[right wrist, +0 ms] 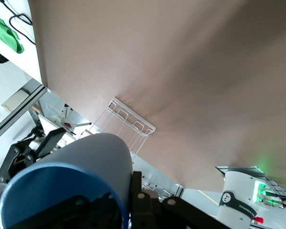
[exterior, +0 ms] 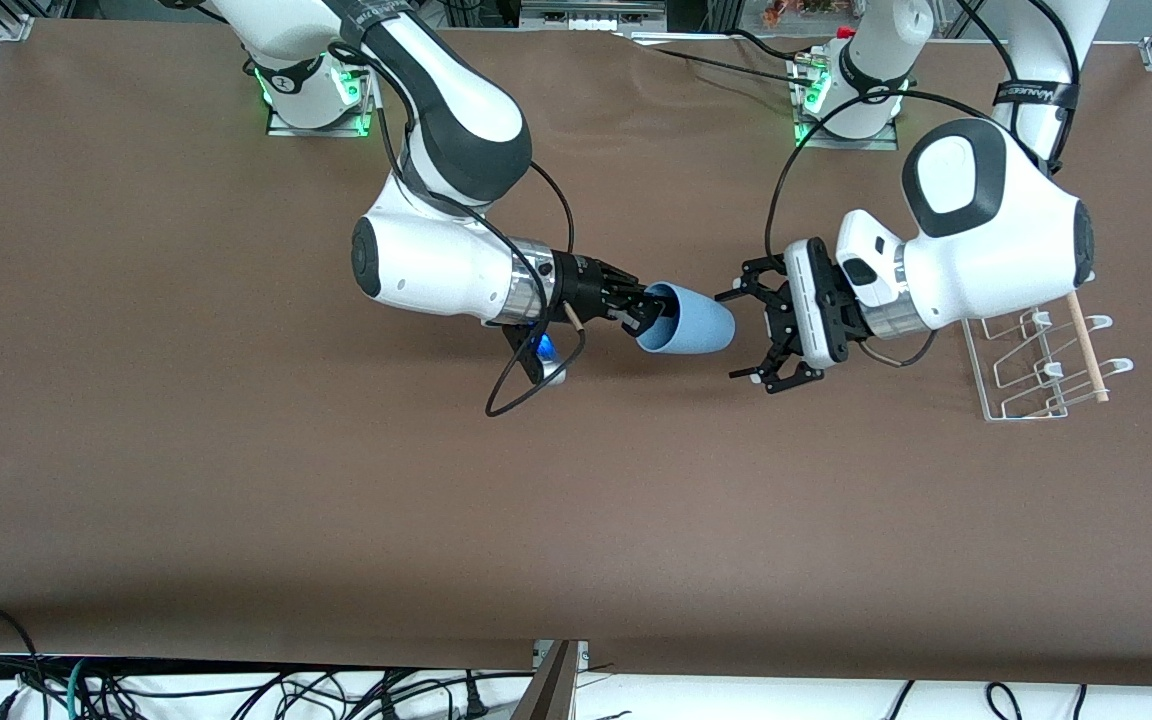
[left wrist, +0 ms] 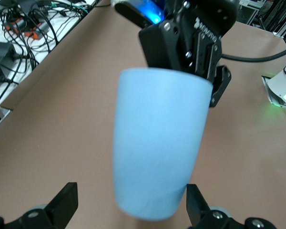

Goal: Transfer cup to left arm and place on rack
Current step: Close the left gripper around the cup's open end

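Light-blue tapered cup [exterior: 688,320] lies sideways, rim in right pincer [exterior: 644,312].

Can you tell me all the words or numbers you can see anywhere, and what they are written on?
Strap around the left arm: white lettering, too small to read for sure.
Right gripper, seen from the left wrist view: a white brand word on its black body, too blurred to read.
Cup, rack, table: no writing on them.

The right gripper [right wrist: 115,206] grips the cup [right wrist: 71,171] at its rim, apparently one finger inside.
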You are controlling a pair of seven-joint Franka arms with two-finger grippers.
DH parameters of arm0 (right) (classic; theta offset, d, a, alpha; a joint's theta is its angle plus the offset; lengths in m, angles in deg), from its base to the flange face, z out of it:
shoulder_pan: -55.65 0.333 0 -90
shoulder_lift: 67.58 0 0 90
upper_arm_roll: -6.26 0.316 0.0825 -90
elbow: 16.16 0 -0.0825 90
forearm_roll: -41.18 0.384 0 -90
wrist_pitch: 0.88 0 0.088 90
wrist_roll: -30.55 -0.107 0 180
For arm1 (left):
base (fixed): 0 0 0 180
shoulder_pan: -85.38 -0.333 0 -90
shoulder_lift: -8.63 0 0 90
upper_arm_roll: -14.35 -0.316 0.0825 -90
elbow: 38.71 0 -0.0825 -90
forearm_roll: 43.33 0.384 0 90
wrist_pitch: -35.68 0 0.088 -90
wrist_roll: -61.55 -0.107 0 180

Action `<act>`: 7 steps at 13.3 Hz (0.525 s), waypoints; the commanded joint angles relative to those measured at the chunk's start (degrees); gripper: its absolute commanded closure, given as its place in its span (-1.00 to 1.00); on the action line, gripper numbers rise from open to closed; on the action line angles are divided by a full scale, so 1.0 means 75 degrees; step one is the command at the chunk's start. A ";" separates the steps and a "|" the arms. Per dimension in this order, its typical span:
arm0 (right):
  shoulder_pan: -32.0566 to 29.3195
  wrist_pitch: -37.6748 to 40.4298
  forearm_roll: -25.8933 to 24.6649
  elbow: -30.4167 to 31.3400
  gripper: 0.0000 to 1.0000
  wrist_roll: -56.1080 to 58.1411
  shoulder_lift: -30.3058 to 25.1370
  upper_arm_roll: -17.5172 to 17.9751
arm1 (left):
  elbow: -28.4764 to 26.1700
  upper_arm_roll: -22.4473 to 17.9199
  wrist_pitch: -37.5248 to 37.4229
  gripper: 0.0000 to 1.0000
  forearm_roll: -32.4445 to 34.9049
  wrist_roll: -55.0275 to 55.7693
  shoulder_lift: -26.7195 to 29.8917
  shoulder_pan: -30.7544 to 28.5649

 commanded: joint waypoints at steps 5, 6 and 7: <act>0.0062 -0.0126 0.0146 -0.0315 1.00 -0.0105 0.0118 0.0008 | 0.0105 0.0419 0.0510 -0.36 -0.0305 -0.0237 -0.0235 0.0236; 0.0062 -0.0126 0.0146 -0.0315 1.00 -0.0105 0.0118 0.0008 | 0.0105 0.0419 0.0510 0.15 -0.0293 -0.0237 -0.0224 0.0237; 0.0062 -0.0126 0.0146 -0.0315 1.00 -0.0105 0.0118 0.0008 | 0.0105 0.0419 0.0498 0.68 -0.0305 -0.0237 -0.0224 0.0237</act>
